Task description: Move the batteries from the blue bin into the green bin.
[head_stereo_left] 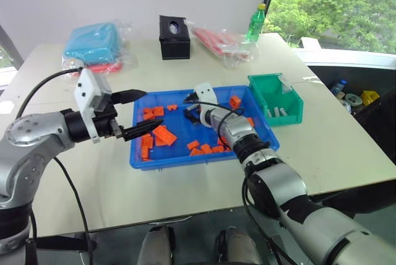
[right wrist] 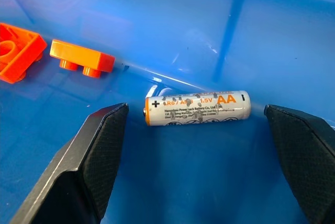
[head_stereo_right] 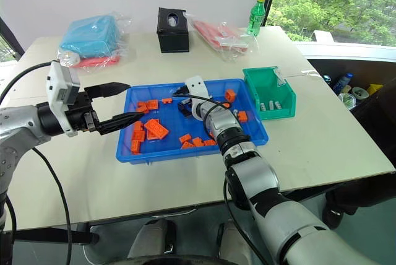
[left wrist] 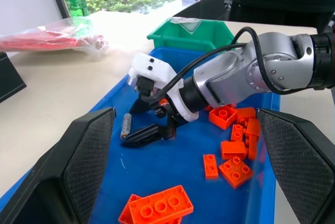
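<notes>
Battery (right wrist: 197,107) lies between the wide-open, empty right gripper's (right wrist: 196,156) fingers in the blue bin (head_stereo_left: 139,160) among orange blocks (head_stereo_left: 164,135); green bin (head_stereo_left: 291,107) holds batteries

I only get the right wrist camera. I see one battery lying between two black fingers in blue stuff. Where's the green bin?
Observer: The green bin stands on the table right beside the blue bin's right end.
Operator: Is anything inside it?
Observer: Yes, a few batteries lie at its bottom.
Operator: What's the other arm doing?
Observer: The left end effector hovers open at the blue bin's left end, holding nothing.
</notes>
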